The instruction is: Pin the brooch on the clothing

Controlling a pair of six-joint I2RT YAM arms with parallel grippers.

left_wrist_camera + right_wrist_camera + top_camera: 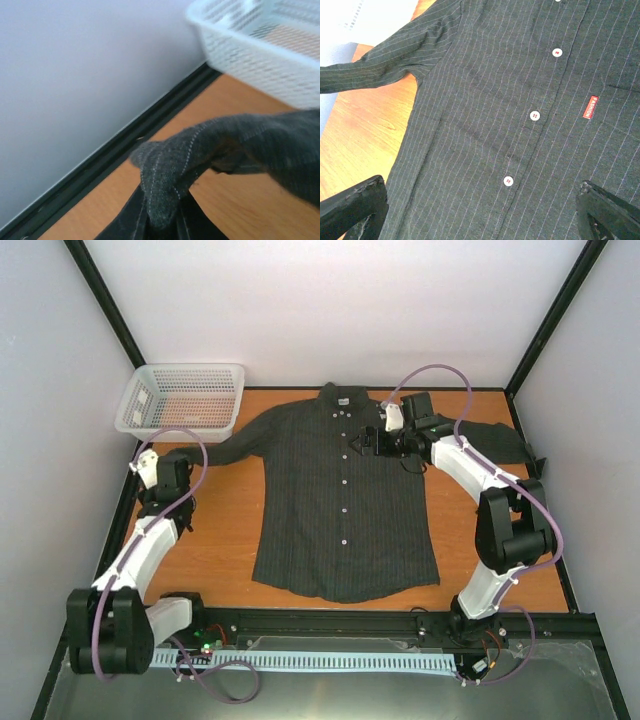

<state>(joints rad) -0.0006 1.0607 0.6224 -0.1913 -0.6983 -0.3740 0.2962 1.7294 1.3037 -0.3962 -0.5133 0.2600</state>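
The shirt (345,505) lies front-up on the worktop (220,540), collar at 12 o'clock, probably spread flat to give a steady surface for pinning. The left fingers (125,222) are closed on the sleeve cuff (160,195) at 9 o'clock, likely to tauten the cloth. The right fingers (355,205) stand wide apart above the chest, holding nothing; no brooch shows.
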